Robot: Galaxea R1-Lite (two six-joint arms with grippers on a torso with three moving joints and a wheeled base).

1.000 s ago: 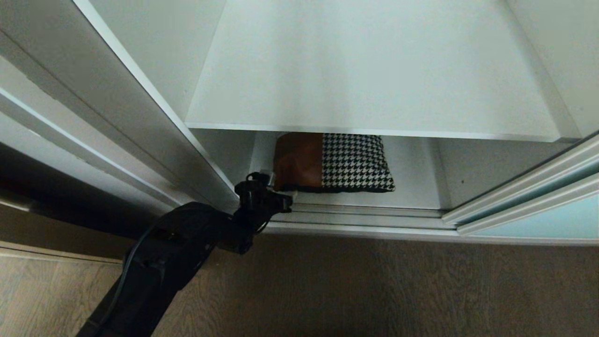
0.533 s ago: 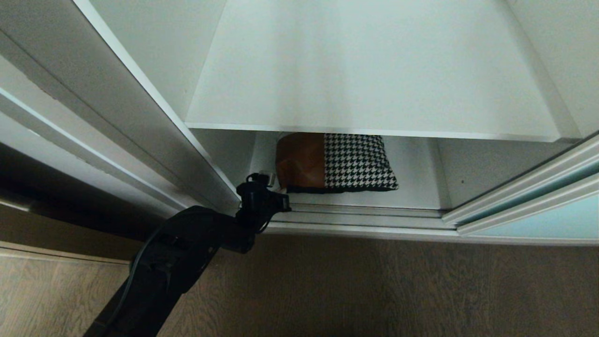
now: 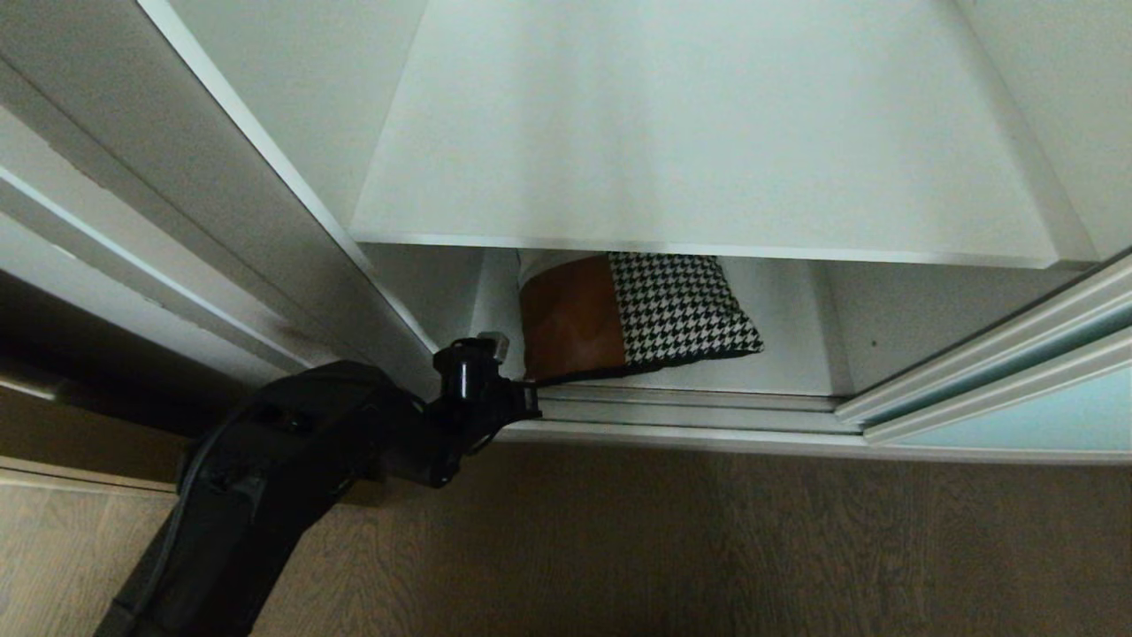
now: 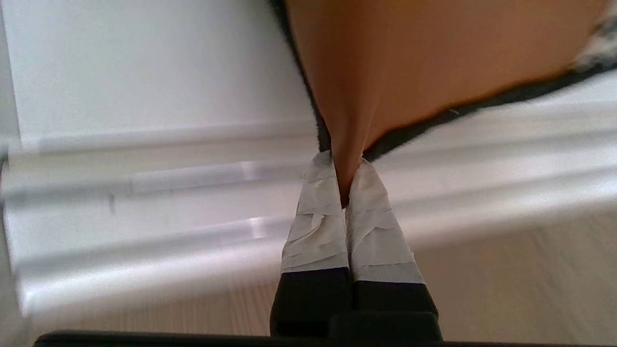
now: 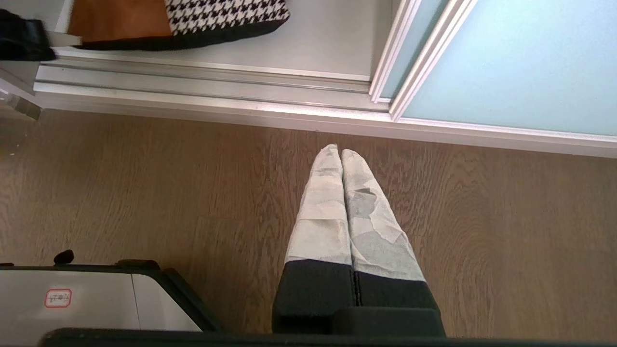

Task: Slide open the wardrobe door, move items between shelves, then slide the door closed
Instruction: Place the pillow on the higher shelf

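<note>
step: cushion [image 3: 637,310] being moved off bottom shelf [image 3: 796,367]
left gripper [image 4: 346,180]: fingers pinched on rust-brown corner
right gripper [image 5: 340,155]: fingers pressed together, nothing held
next: cushion to be lifted clear of door track [image 3: 690,411], up to upper shelf [image 3: 707,133]

1. Below me, the lower shelf [image 3: 787,354] carries the cushion [image 3: 637,314], its brown end tilted up off the board.
2. The upper shelf [image 3: 690,141] is plain white.
3. Wood floor [image 3: 707,548] meets the door track [image 3: 690,416].

Head camera looks steeply down from above into the wardrobe's lower shelves [image 3: 707,177]. Left wrist camera sits very close to the cushion [image 4: 434,53]. Right wrist camera faces down at the wood floor [image 5: 144,193] from nearer, sharing cushion and track [image 5: 193,82] with both.
</note>
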